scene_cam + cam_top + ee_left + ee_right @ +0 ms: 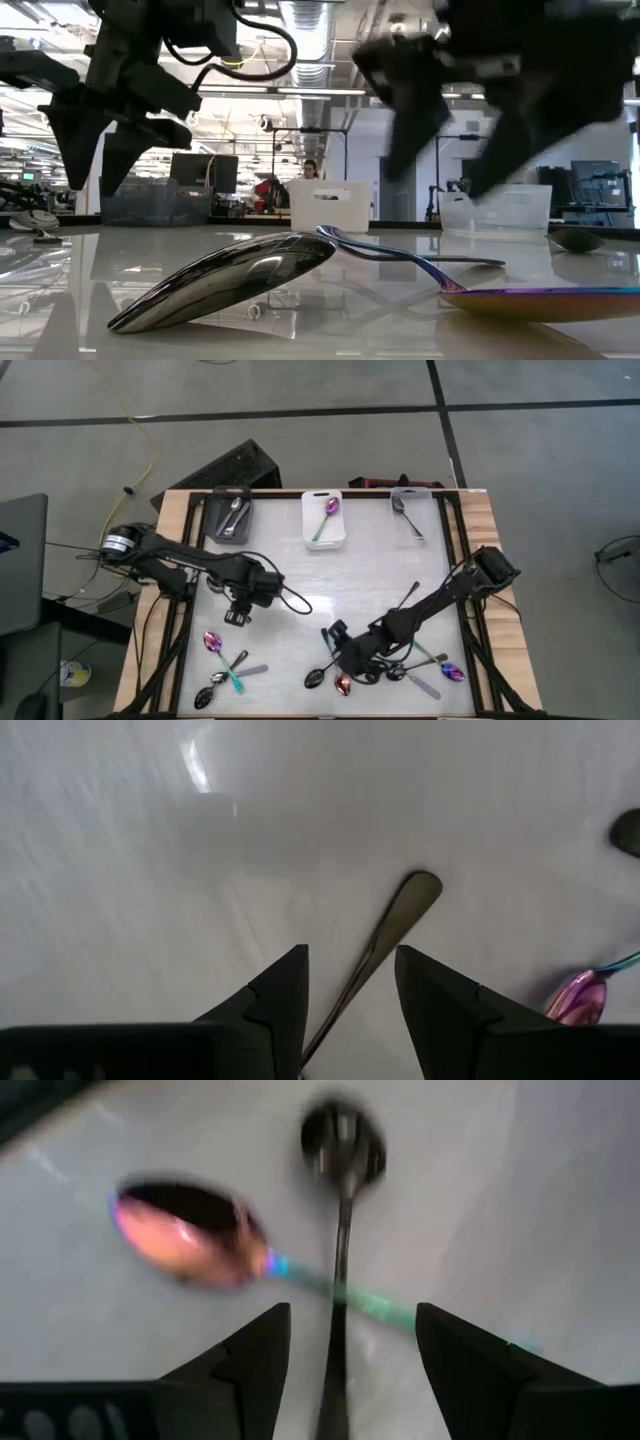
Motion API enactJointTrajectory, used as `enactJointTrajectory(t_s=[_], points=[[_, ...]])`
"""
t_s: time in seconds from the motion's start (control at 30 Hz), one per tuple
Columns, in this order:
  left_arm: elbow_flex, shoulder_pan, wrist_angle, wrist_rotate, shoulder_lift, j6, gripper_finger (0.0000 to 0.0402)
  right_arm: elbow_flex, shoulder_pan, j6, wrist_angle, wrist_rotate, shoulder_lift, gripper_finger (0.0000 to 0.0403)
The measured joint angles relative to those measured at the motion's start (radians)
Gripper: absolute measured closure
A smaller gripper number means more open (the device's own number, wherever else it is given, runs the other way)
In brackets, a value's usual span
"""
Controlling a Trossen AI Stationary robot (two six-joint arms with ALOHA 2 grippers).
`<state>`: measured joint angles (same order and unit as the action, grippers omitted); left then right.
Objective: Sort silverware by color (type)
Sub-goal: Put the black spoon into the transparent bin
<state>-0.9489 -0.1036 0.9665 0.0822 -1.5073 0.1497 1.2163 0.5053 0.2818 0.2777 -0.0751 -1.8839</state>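
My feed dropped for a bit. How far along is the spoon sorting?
Done: a few spoons are binned, silver in the left bin, one iridescent in the middle bin, one dark in the right bin. In hand: nothing held; the right end effector hangs open over a black spoon, the left end effector open over a spoon handle. Left: three clusters on the table's near side, left, middle and right, plus lone spoons farther back.
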Motion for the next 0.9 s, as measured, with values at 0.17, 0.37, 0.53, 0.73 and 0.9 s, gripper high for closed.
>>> enactJointTrajectory(t_s=[0.17, 0.37, 0.53, 0.73, 0.9], points=[[0.000, 0.000, 0.001, 0.000, 0.000, 0.029, 0.0267, 0.052, 0.044, -0.227, 0.203, -0.002, 0.026, 0.0165], [0.000, 0.000, -0.026, -0.002, 0.005, 0.081, 0.0267, 0.190, 0.101, -0.671, 0.531, 0.079, 0.071, 0.0175], [0.000, 0.001, -0.062, -0.004, 0.005, 0.121, 0.0267, 0.166, 0.221, -0.903, 0.681, 0.080, 0.090, 0.0185], [0.000, 0.001, -0.090, -0.004, 0.005, 0.127, 0.0267, 0.093, 0.339, -0.986, 0.693, 0.076, 0.088, 0.0193], [0.000, 0.001, -0.110, -0.004, 0.005, 0.118, 0.0267, 0.032, 0.383, -1.016, 0.699, 0.076, 0.088, 0.0206]])
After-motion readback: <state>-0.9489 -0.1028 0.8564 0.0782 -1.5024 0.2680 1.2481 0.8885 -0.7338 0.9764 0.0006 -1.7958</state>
